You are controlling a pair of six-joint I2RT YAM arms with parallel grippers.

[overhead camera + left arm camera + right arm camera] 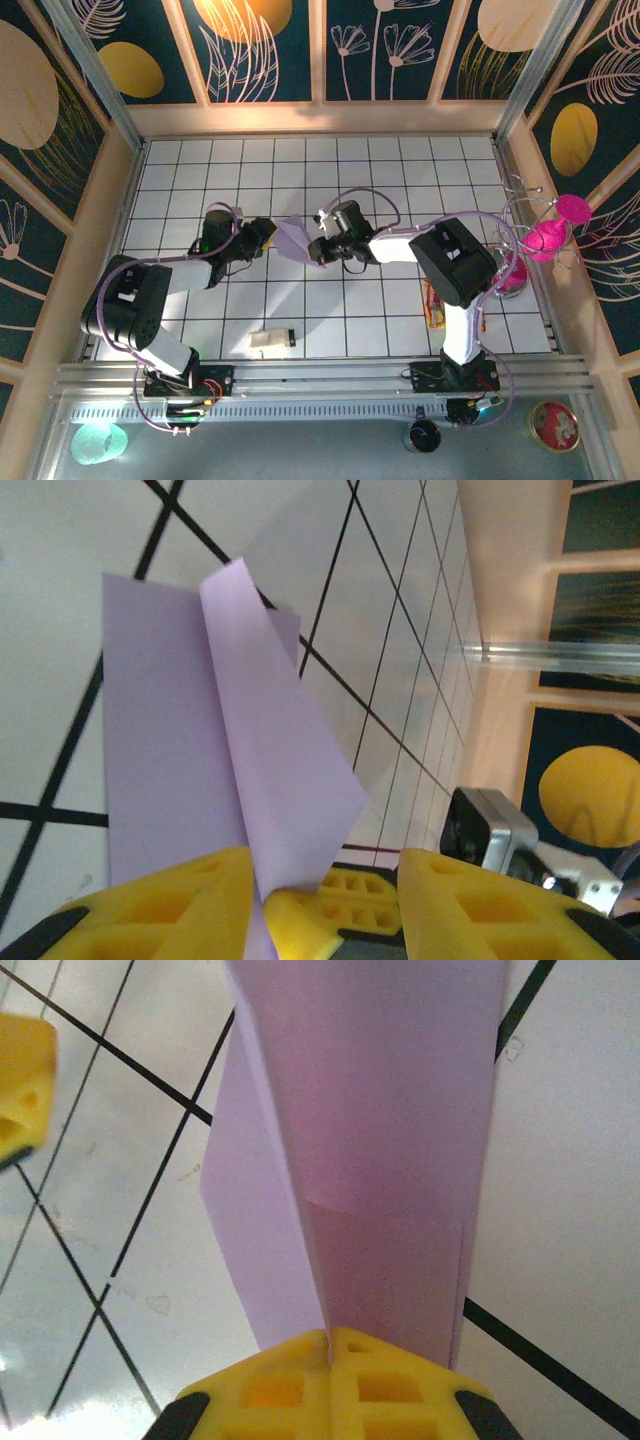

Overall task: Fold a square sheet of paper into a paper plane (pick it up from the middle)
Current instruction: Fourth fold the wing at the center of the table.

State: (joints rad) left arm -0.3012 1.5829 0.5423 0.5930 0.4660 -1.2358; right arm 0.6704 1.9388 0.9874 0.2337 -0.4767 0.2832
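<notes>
White gridded table (400, 160), folded lilac paper (293, 238)

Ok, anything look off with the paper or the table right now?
The lilac paper, clamped in the fingers of the right gripper, has one flap crossing the layer beneath at a slant, edges not lined up. A snack packet and a small white block lie toward the near edge, apart from it.

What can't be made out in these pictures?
Top view: paper too small to read its folds.
Left wrist: paper's lower edge hidden behind the left gripper; contact unclear.
Right wrist: paper's far end cut by the top edge, above the shut right gripper.
</notes>
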